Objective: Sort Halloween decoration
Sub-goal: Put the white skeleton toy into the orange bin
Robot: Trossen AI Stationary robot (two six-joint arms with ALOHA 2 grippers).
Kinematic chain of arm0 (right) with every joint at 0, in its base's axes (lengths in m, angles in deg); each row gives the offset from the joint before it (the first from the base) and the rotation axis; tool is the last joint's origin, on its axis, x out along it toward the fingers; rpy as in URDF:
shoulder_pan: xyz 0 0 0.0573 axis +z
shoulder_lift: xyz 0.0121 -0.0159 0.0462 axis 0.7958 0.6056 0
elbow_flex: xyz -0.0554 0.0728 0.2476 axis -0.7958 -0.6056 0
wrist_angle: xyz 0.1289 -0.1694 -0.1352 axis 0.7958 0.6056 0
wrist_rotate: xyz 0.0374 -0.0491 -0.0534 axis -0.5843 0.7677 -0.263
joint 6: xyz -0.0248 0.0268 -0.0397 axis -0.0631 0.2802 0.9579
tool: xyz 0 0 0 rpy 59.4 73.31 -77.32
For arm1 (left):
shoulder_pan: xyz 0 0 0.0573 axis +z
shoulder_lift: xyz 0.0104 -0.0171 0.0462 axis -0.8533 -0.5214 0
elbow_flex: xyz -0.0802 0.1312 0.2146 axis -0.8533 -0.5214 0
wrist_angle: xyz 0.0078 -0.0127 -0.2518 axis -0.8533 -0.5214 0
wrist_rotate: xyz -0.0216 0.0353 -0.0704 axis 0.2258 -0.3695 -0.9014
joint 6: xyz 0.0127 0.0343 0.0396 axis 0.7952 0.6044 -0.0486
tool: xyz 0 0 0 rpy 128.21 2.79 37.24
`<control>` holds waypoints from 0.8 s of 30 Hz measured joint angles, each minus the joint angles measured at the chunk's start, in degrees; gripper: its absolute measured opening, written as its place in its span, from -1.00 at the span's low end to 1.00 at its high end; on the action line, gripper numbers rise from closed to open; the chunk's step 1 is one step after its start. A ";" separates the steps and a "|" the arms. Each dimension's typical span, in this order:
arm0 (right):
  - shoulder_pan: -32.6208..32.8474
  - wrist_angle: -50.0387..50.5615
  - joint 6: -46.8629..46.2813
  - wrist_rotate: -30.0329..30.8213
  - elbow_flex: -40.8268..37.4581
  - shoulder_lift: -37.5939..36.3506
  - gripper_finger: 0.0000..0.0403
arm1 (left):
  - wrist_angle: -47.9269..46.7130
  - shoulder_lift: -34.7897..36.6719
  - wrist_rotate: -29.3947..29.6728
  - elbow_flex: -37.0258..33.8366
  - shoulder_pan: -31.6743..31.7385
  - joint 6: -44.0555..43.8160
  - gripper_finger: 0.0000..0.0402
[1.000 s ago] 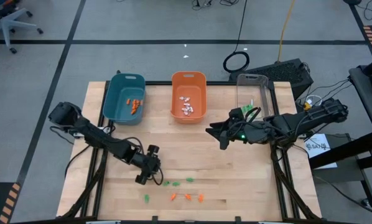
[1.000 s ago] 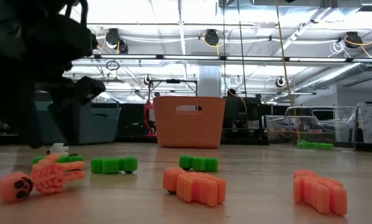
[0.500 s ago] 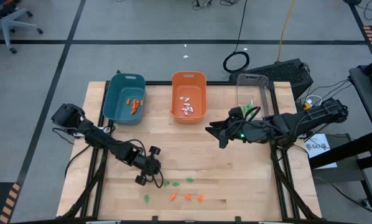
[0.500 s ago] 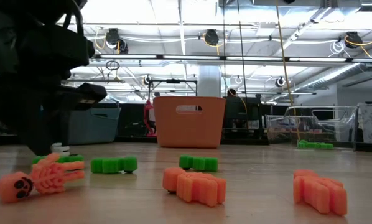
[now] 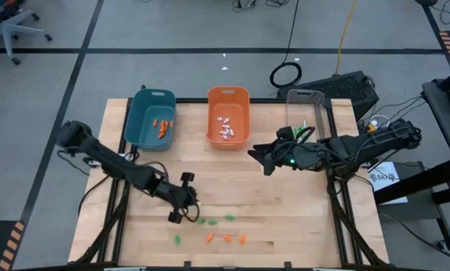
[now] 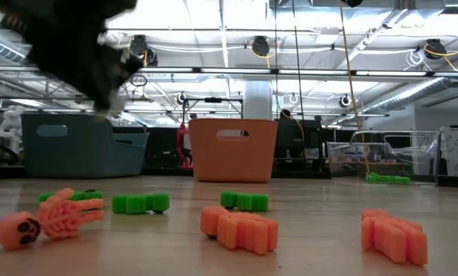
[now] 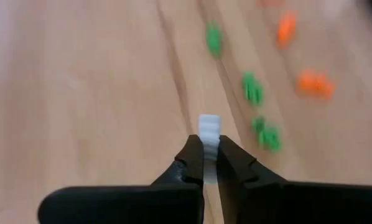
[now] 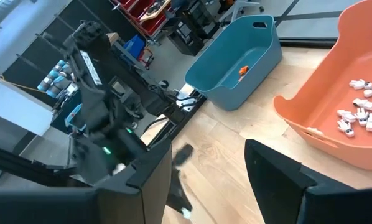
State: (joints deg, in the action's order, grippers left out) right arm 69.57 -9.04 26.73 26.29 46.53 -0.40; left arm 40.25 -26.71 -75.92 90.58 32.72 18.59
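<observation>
- White trinket [image 7: 209, 127] pinched between left gripper [image 7: 211, 155] jaws, sticking out past fingertips, lifted off table [image 5: 285, 211].
- Green and orange trinkets [image 5: 210, 229] just beyond jaws.
- Right gripper [image 5: 264, 159] released, jaws apart, nothing between.

A small white trinket [image 7: 209, 127] sits between the black fingers of the left gripper [image 7: 210, 163]. Green [image 5: 229, 217] and orange [image 5: 226, 238] trinkets dot the pale wooden table [image 5: 285, 218]. White pieces [image 5: 226, 128] lie in the orange plastic bin [image 5: 228, 95]; orange ones [image 5: 163, 128] in the teal plastic bin [image 5: 144, 113].
</observation>
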 joint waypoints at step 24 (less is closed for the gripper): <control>0.00 -1.54 11.97 4.50 0.02 0.02 -0.07 | 6.26 32.75 28.87 10.39 0.02 1.17 -0.93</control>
State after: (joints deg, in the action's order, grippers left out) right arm 69.57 -10.59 38.70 30.79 46.55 -0.38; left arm 46.51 6.03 -47.05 100.97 32.74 19.76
